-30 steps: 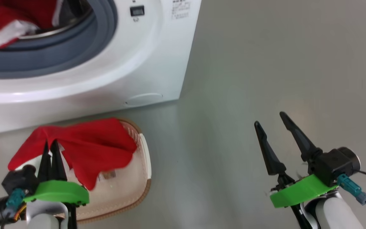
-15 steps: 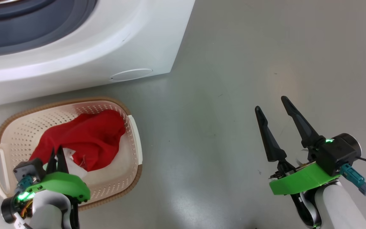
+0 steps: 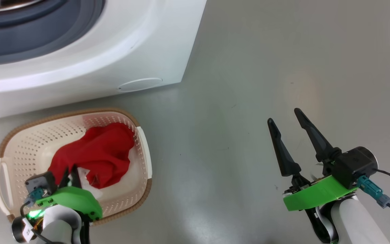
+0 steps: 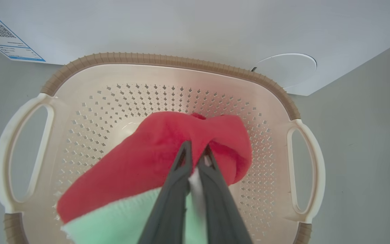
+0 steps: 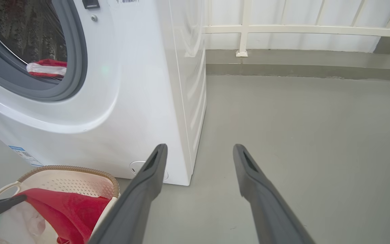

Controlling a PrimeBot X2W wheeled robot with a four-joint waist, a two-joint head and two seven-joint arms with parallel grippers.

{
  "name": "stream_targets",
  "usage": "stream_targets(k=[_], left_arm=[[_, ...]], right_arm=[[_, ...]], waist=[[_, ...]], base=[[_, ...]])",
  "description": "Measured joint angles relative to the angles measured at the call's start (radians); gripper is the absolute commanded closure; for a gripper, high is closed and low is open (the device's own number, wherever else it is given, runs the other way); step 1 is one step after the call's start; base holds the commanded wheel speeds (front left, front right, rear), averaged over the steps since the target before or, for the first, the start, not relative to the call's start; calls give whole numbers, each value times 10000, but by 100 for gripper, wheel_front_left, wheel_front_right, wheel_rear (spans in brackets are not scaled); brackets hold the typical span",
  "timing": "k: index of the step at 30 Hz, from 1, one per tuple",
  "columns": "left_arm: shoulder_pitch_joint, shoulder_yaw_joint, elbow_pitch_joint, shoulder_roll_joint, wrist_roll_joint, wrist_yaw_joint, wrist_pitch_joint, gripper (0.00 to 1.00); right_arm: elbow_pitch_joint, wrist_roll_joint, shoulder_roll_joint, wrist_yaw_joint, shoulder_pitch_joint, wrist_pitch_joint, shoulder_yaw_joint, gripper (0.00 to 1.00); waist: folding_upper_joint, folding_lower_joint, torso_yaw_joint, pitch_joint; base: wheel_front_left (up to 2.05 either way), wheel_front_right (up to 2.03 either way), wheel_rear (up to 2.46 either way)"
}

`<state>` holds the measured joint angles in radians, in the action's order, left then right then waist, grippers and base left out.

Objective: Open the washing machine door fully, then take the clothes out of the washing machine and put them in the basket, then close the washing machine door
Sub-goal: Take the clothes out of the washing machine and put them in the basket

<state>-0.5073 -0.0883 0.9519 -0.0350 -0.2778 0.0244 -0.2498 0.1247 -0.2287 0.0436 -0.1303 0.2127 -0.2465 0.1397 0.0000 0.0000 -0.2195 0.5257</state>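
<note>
My left gripper [image 4: 196, 149] is down in the basket [image 3: 63, 113], fingers squeezed nearly together and pinching the red garment [image 3: 96, 152], with a bit of white trim caught between them. That garment is heaped toward the basket's right wall. My right gripper [image 3: 283, 116] hangs over the floor [image 3: 249, 67], fingers spread wide, holding nothing. Count-wise: one basket, parked just in front of the one washing machine [image 3: 96, 61]. One garment in the basket, plus one more red-and-white piece [image 5: 47, 67] in the drum.
</note>
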Motion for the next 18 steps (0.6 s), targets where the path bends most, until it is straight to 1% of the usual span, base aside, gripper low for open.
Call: stream_targets(k=[9,14,18], left_arm=[[-40,-48,82,6,33,-165,2,0],[35,161,-625,8,35,-176,2,0],[510,489,-1628,13,35,-176,2,0]], right_arm=[[324,-8,2,0,-6,-4,61,0],[495,-2,2,0,-55,-13,63,0],[579,67,4,0,-265,-13,48,0]], waist=[[0,0,80,-613],[0,0,226,-1089],[0,0,366,-1539]], base=[[0,0,0],[0,0,0],[0,0,0]])
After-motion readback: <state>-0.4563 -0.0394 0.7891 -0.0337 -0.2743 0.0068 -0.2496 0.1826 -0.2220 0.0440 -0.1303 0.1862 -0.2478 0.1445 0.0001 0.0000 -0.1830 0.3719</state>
